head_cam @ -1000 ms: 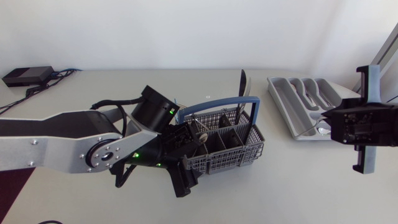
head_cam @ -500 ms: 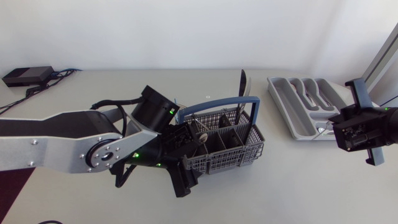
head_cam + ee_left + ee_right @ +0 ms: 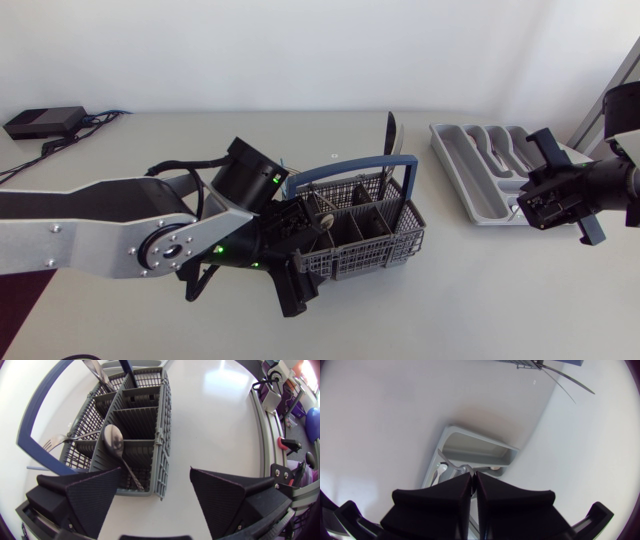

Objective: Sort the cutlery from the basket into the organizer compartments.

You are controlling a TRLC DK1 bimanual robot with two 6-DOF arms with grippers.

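1. Left gripper: jaws released, with the two fingers spread wide. No item is grasped.
2. The near end wall of the basket lies between these fingers, close to one and apart from the other (contact cannot be confirmed from the wrist view).
3. Right gripper: jaws clenched, finger against finger, with a thin silver piece of cutlery held between them.
4. The organizer lies directly ahead of and below the right gripper. Small silver pieces rest in the compartment nearest the fingertips; their type cannot be told.
5. Basket contents, left wrist view: a spoon leans bowl-up in a compartment near the gripper. A fork lies in the neighbouring compartment under the blue handle.
6. Head view: the basket stands near the middle of the table, with the left arm's gripper at its left front corner. A dark piece of cutlery stands upright at the far end of the basket.
7. Head view: the organizer sits to the right of the basket, well apart from it. The right arm's gripper is at its right front edge.
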